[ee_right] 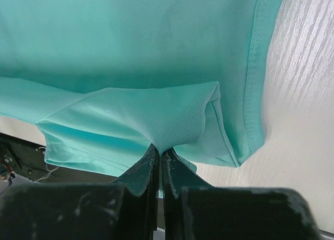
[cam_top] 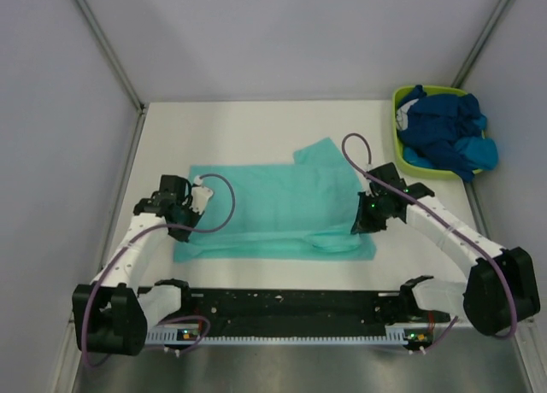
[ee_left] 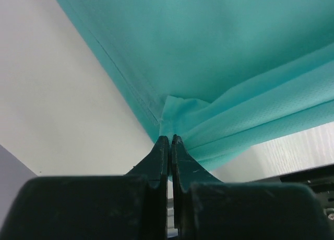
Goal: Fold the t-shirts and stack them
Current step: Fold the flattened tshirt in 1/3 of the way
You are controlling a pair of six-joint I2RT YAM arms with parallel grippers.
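Observation:
A mint teal-green t-shirt [cam_top: 273, 209] lies spread on the white table, its near edge folded over. My left gripper [cam_top: 190, 207] is shut on the shirt's left edge; in the left wrist view the gripper [ee_left: 170, 139] pinches a fold of the teal cloth [ee_left: 209, 52]. My right gripper [cam_top: 366, 218] is shut on the shirt's right side; in the right wrist view the gripper [ee_right: 159, 148] pinches a raised fold of the cloth [ee_right: 146, 115]. Dark navy and brighter blue t-shirts [cam_top: 444, 132] lie heaped in the tub at the back right.
A lime-green plastic tub [cam_top: 400, 130] stands at the table's back right corner. Grey walls enclose the table on three sides. A black rail [cam_top: 291, 303] with both arm bases runs along the near edge.

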